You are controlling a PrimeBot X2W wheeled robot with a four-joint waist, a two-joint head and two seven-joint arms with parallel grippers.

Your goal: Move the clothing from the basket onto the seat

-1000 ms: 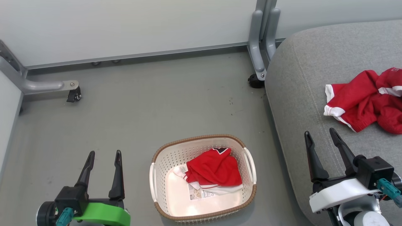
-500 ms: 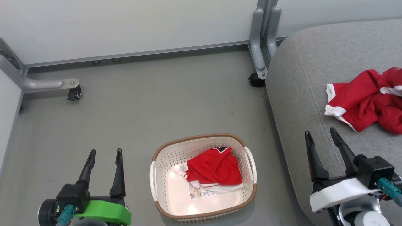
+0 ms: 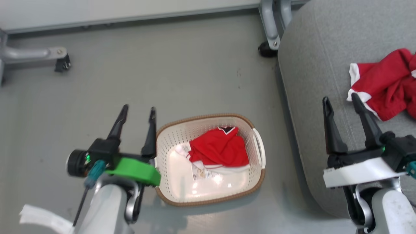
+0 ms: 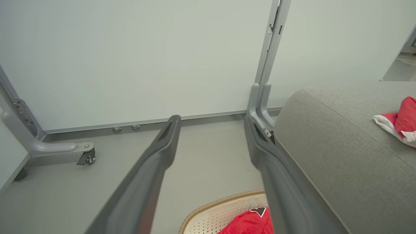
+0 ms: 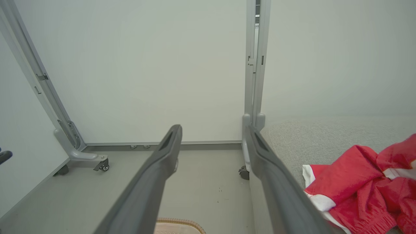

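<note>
Holding L gripper (image 3: 138, 109) spread wide, nothing btwn the fingers, just beside the left short end of the basket (image 3: 208, 115), tips aiming up the head view toward the far wall. Holding R gripper (image 3: 339, 97) released & empty too, hanging over the near-left edge of the seat (image 3: 308, 58), one tip near the white hem of the other red garment (image 3: 383, 84); touching or not, cannot tell.

Finding the basket on the grey floor (image 3: 195, 65) btwn the two arms, long axis running left-right across the head view, slightly skewed, handles at both short ends, right end near the seat's side. Finding the red garment (image 3: 217, 149) crumpled in its far-right half, black-&-white V collar pointing at the far rim, white trim along the near edge, partly covering a paper label (image 3: 203, 174). Finding the other red garment bunched on the seat, well apart from the basket, cut off by the head view's right edge.

Getting from L wrist view just the basket's far rim (image 4: 221, 199) & the collar end of the red garment (image 4: 247, 226), plus the seat's rounded corner (image 4: 341, 146) & a grey frame post (image 4: 268, 65); getting whole basket & label from the head view. Getting from R wrist view more of the other red garment (image 5: 357, 185), white-edged w/ a gathered edge, & a sliver of basket rim (image 5: 182, 222) at bottom.
</note>
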